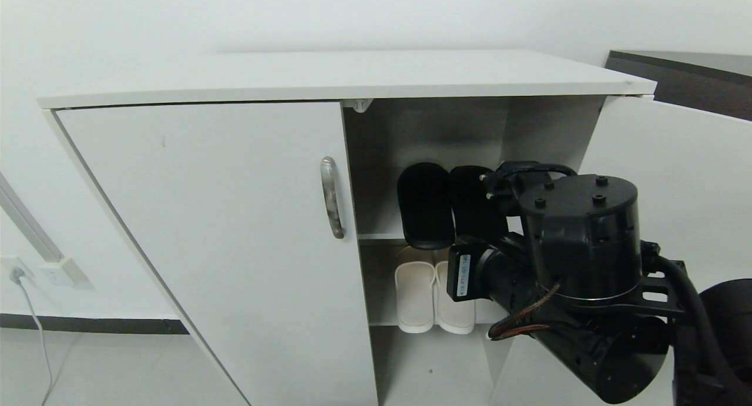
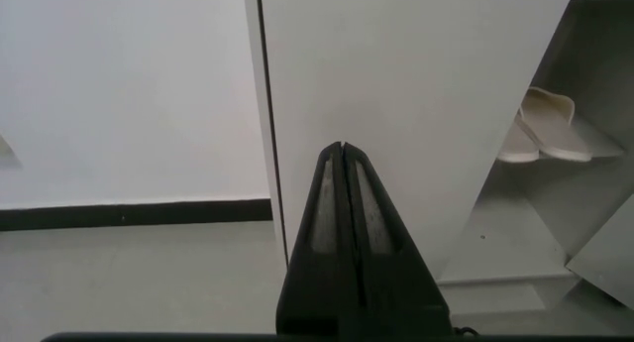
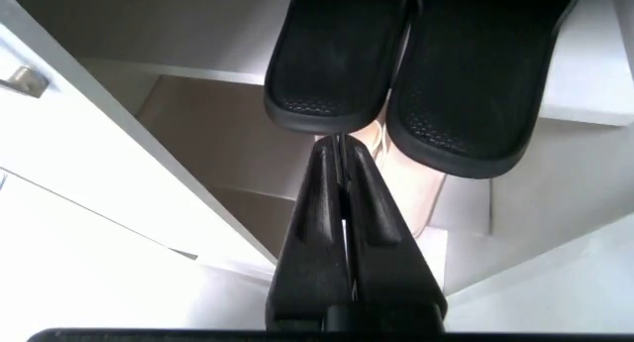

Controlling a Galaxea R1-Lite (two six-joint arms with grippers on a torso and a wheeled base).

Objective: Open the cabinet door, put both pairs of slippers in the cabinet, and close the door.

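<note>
The white cabinet (image 1: 352, 74) has its left door (image 1: 205, 218) closed and its right door (image 1: 675, 188) swung open. A pair of black slippers (image 1: 426, 206) sits on the upper shelf, heels overhanging the edge. A pair of white slippers (image 1: 435, 288) lies on the shelf below. My right arm (image 1: 578, 235) is in front of the opening. In the right wrist view, the right gripper (image 3: 342, 139) is shut with nothing in it, its tip just under the black slippers (image 3: 337, 55). My left gripper (image 2: 342, 144) is shut and faces the closed door (image 2: 396, 84); the white slippers (image 2: 545, 124) lie off to its side.
A metal handle (image 1: 332, 197) is on the closed door's inner edge. A wall socket with a cable (image 1: 14, 274) is low on the left wall. A dark desk edge (image 1: 681, 77) shows behind the open door. The bottom compartment (image 1: 429, 365) holds nothing.
</note>
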